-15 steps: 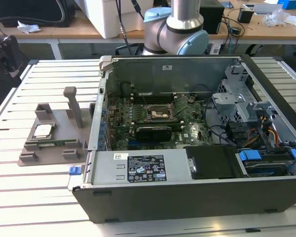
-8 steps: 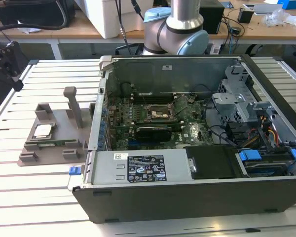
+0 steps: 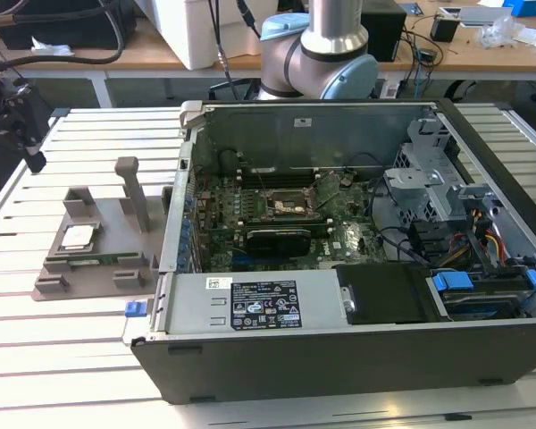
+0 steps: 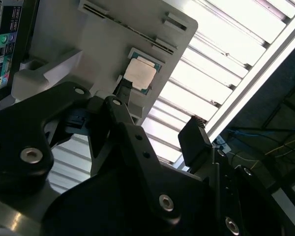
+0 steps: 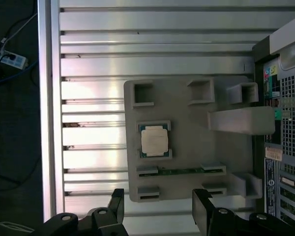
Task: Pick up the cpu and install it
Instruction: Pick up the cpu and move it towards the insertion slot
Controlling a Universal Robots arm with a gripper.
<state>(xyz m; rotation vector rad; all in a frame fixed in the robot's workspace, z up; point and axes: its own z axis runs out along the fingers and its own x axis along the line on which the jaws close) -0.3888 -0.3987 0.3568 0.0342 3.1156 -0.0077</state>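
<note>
The cpu (image 5: 154, 139), a small square chip with a silver top, lies flat in a recess of the grey holder (image 5: 187, 147) on the slatted table. It also shows in the second wrist view (image 4: 140, 74) and in the exterior view (image 3: 78, 237), to the left of the open computer case. My gripper (image 5: 159, 209) is open, and its two black fingers (image 5: 115, 204) stand apart with nothing between them. It hangs above the holder's edge, clear of the cpu. In the exterior view the gripper (image 3: 22, 125) is at the far left, higher than the holder.
The open computer case (image 3: 339, 357) lies on its side, its motherboard socket (image 3: 286, 204) and black graphics card (image 3: 277, 237) showing. A green memory stick (image 5: 182, 171) rests in a slot of the holder. An upright post (image 3: 132, 189) rises from the holder. The table edge (image 5: 49, 123) is near.
</note>
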